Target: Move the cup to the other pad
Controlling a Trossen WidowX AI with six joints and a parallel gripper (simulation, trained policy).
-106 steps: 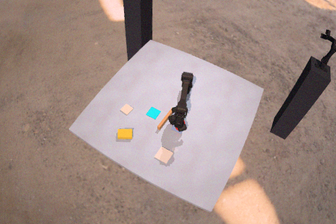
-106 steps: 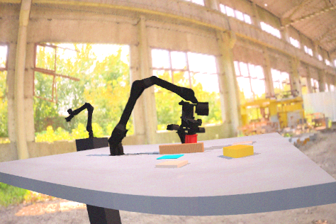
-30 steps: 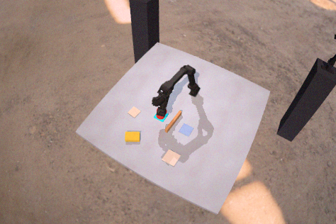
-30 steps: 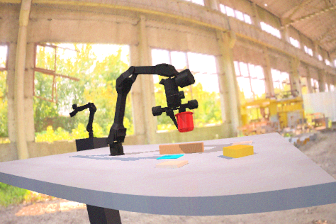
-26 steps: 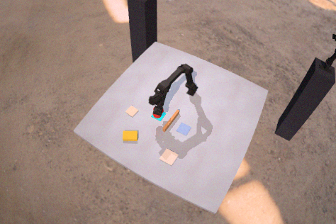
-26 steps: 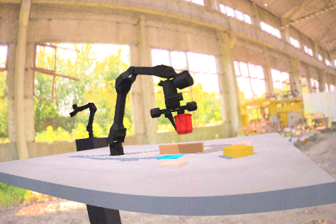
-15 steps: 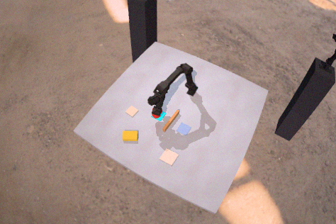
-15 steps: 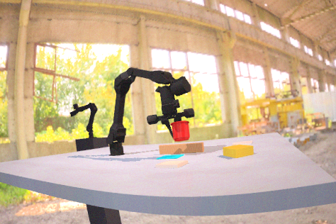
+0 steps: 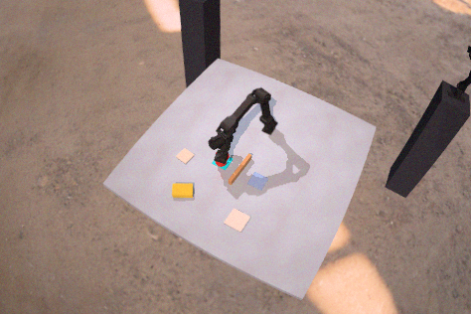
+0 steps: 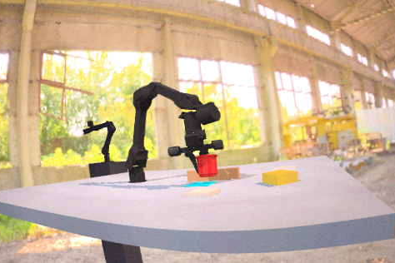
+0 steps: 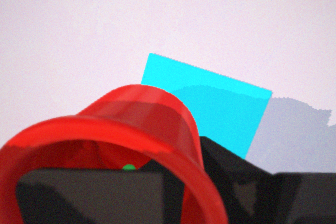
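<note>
From here the cup (image 9: pixel 221 163) (image 10: pixel 207 166) (image 11: pixel 155 107) is looking like smooth red plastic, its rim catching a soft sheen. The low bar (image 9: pixel 239 169) (image 10: pixel 230 173) is showing an orange, wood-like face — matt. The desk (image 9: pixel 283 248) (image 10: pixel 279 216) (image 11: pixel 65 45) is appearing smooth and dull, while the cyan pad (image 9: pixel 226 166) (image 10: pixel 200 184) (image 11: pixel 225 115) is looking flat and matt — no gloss showing.

The place looks like a disused industrial hall. Tall multi-pane windows (image 10: pixel 218 83) run along a worn wall, with bright foliage (image 10: pixel 100 96) outside. A row of upright pillars (image 10: pixel 267 91) recedes toward three o'clock, under a high sloping roof (image 10: pixel 362 21). Yellow framework (image 10: pixel 321 129) stands at three o'clock beside pale corrugated sheeting (image 10: pixel 381 125). The ground (image 9: pixel 60 99) is bare, brown and dirt-like.
</note>
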